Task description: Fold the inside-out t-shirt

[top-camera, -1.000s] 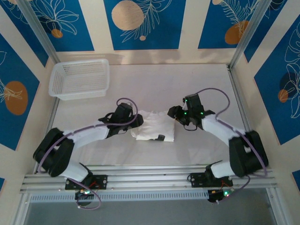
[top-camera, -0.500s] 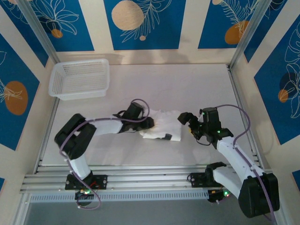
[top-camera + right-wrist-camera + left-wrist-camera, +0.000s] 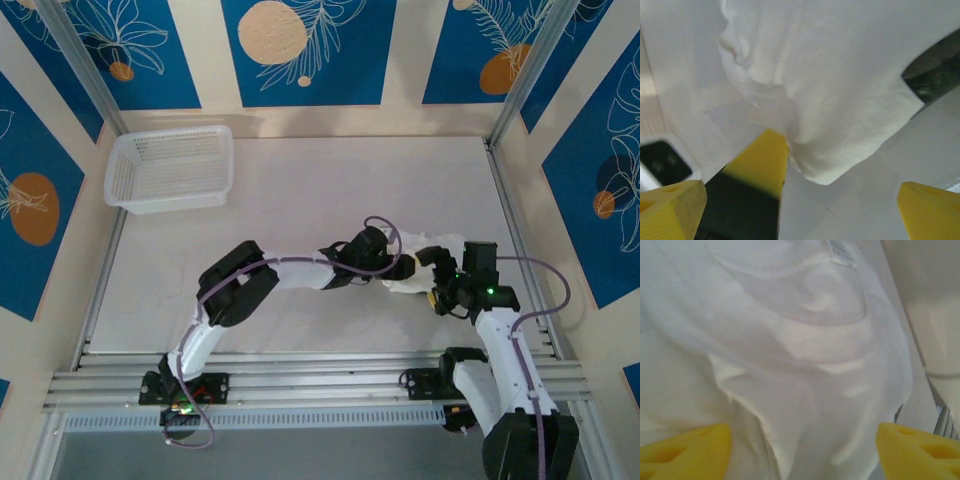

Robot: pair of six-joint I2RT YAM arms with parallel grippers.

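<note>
The inside-out t-shirt (image 3: 413, 283) is a small white bunched bundle at the right of the table, between my two grippers. My left gripper (image 3: 400, 268) reaches across from the left and sits against the bundle. In the left wrist view its yellow fingertips (image 3: 685, 450) stand wide apart, and the wrinkled t-shirt (image 3: 800, 355) lies between and beyond them. My right gripper (image 3: 435, 275) is at the bundle's right side, open. In the right wrist view the t-shirt (image 3: 830, 85) lies just ahead of the right gripper (image 3: 800, 212), and a yellow finger of the left gripper (image 3: 762, 160) touches its edge.
A white mesh basket (image 3: 172, 168) stands at the far left corner of the table (image 3: 340, 190). Metal frame rails run along the right edge (image 3: 512, 225) and the near edge (image 3: 320, 380).
The left arm has stretched far to the right and the t-shirt bundle has moved right with it. The right arm has drawn back toward the near right. Both grippers have opened wider.
</note>
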